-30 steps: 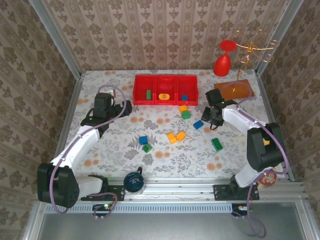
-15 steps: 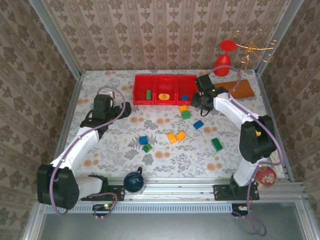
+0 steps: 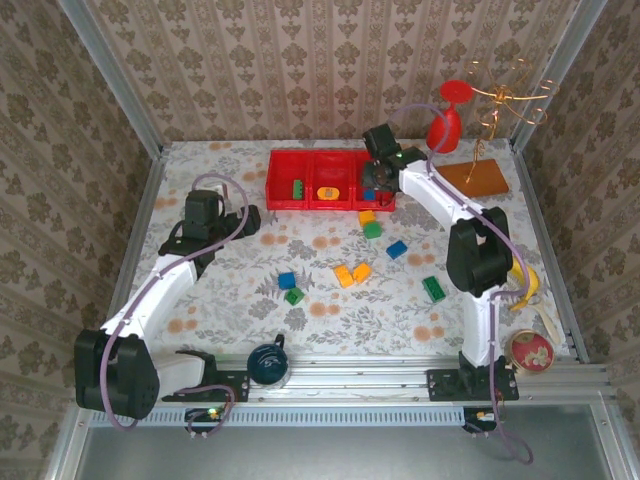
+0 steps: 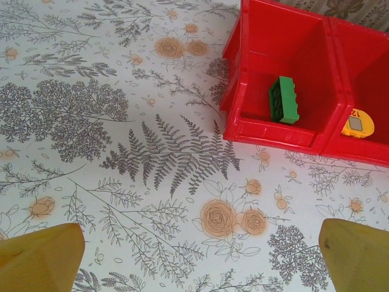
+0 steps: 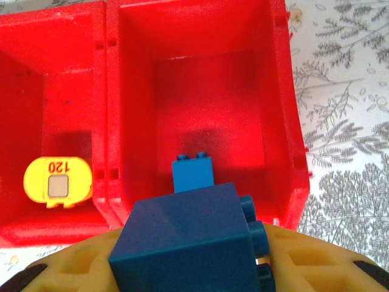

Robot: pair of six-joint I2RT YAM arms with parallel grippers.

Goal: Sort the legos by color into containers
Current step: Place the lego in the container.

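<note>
Legos [image 3: 352, 273] lie scattered mid-frame on the floral tablecloth [image 4: 152, 152]; the right gripper [image 3: 378, 178] clamps a blue lego [image 5: 188, 237], lower centre, over the right compartment of the red tray [image 5: 282, 91] (another blue one sits inside); a yellow piece [image 5: 58, 182] at left reads "120"; the left gripper [image 4: 199, 252] gapes wide; damask wallpaper [image 3: 300, 70] lines the walls.

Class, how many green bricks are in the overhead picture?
4 green bricks. One lies in the red tray's left compartment, one just in front of the tray, one beside a blue brick, one farthest right. The right hand may hide others.
</note>
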